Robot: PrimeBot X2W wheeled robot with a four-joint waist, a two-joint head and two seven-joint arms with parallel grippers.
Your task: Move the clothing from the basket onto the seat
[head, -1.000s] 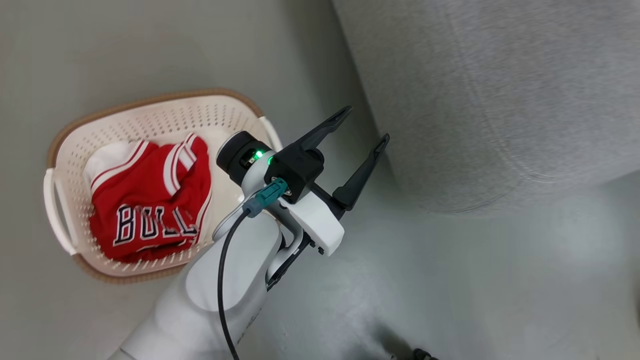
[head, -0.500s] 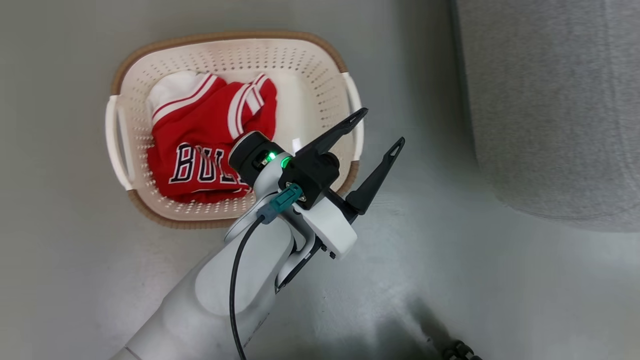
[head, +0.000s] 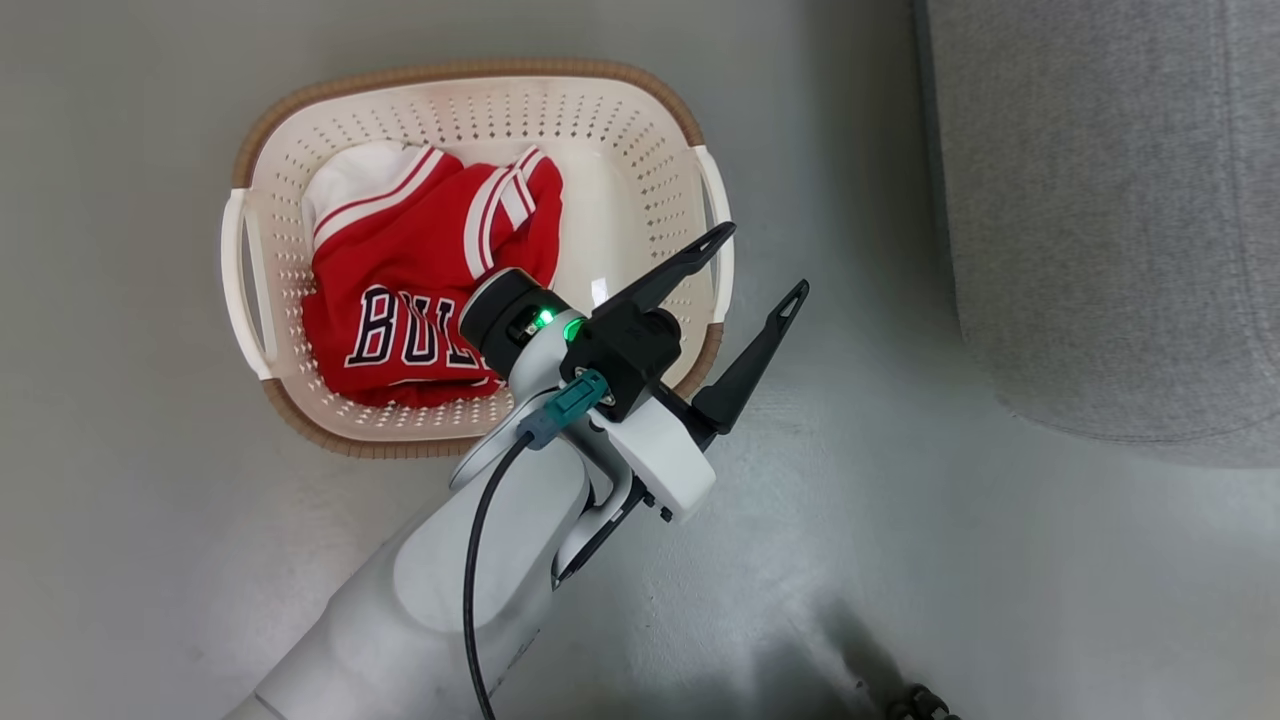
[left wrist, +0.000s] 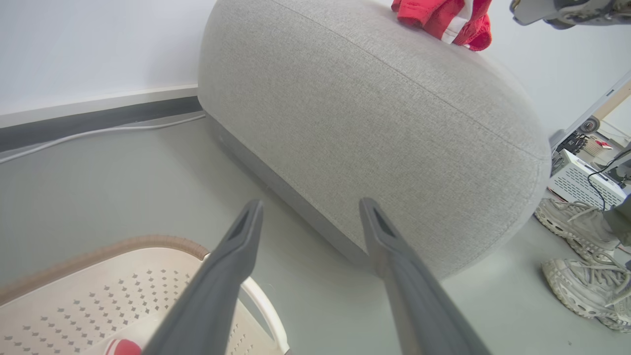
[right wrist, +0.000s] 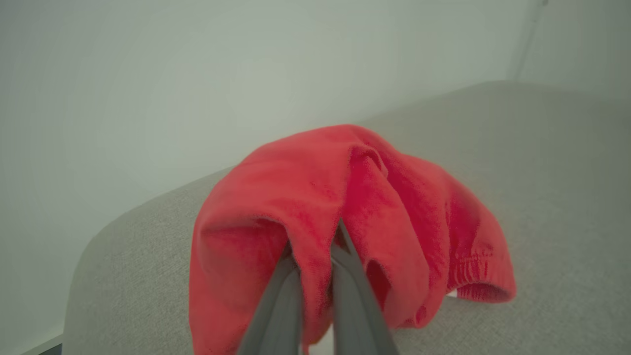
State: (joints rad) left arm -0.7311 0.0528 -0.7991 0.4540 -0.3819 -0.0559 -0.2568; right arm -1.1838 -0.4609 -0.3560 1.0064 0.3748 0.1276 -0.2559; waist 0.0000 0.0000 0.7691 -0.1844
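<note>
My left gripper (head: 765,258) spread wide mid-frame by the basket (head: 470,72), red jersey (head: 410,270) inside, upper left, my right gripper (right wrist: 315,241) clamped on the plain red garment (right wrist: 394,197) atop the seat (right wrist: 542,172)

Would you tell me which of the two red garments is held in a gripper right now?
The plain red garment, pinched in the right gripper on the seat; the lettered jersey lies loose in the basket.

Lab: bare floor (head: 150,560), seat (left wrist: 374,113), cabled equipment box (left wrist: 581,185).

Head overhead, wrists close, seat (left wrist: 374,113) shared
</note>
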